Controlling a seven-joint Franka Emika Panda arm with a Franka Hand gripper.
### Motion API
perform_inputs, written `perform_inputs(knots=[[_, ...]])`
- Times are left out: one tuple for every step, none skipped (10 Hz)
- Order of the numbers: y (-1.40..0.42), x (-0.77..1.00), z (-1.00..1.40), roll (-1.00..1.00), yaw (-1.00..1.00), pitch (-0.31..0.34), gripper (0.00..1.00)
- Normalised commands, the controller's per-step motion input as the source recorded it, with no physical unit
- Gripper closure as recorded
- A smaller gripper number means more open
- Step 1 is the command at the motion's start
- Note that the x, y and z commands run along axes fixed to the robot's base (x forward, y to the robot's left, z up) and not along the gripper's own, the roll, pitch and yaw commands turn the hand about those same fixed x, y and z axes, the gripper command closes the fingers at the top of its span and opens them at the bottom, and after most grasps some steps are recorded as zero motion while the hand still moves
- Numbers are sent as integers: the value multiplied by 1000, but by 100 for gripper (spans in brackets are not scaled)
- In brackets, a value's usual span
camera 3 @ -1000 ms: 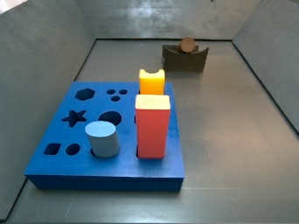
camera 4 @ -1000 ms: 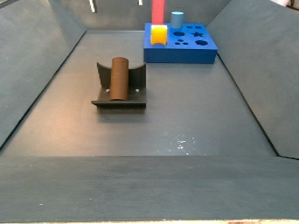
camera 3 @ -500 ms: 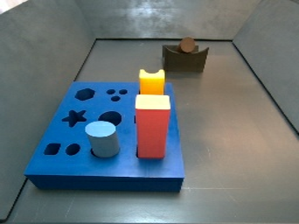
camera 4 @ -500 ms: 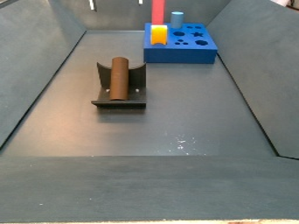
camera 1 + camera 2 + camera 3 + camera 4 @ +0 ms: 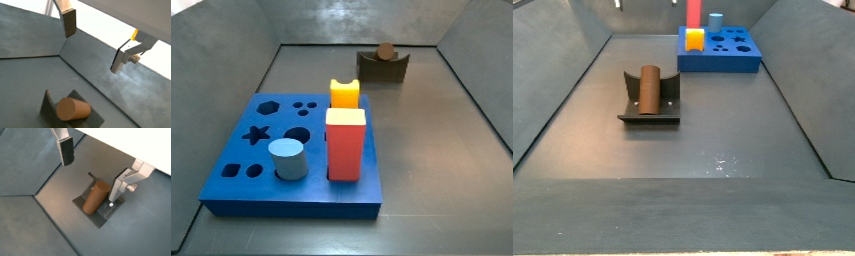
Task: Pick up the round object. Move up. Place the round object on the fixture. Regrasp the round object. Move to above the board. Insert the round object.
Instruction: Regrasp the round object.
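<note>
Nothing has moved in the side views since a moment ago: the round object [image 5: 647, 88] still lies in the notch of the fixture [image 5: 671, 93]. The tool [image 5: 93, 169] hangs above it, fingers wide apart and empty. So the peg is placed, and I think grabbing it again comes next, then going to the board [image 5: 238, 145].

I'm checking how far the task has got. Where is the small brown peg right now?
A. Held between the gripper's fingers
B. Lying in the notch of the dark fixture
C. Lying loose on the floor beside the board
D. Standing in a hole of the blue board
B: the peg lies in the notch of the fixture, while the gripper hangs open and empty above it, away from the board.
</note>
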Motion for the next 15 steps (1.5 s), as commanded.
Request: perform_inputs(knots=[[-34,60,-17,1000,48,87,0],[-38,67,-10,1000,59,109,0],[-39,76,-12,1000,73,137,0],[-41,83,-15,1000,93,174,0],[-46,96,-18,1000,130,229,0],[-48,102,-23,999,133,277,0],[-49,103,-20,730,162,263,0],[-46,103,-17,602,179,245,0],[-38,94,-16,416,208,197,0],[-40,84,-13,336,222,152,0],[69,37,-1000,384,282,119,0],[70,38,-1000,376,280,100,0],[61,53,-1000,332,246,23,0],[54,64,-1000,277,224,-24,0],[51,76,-1000,228,192,-67,0]])
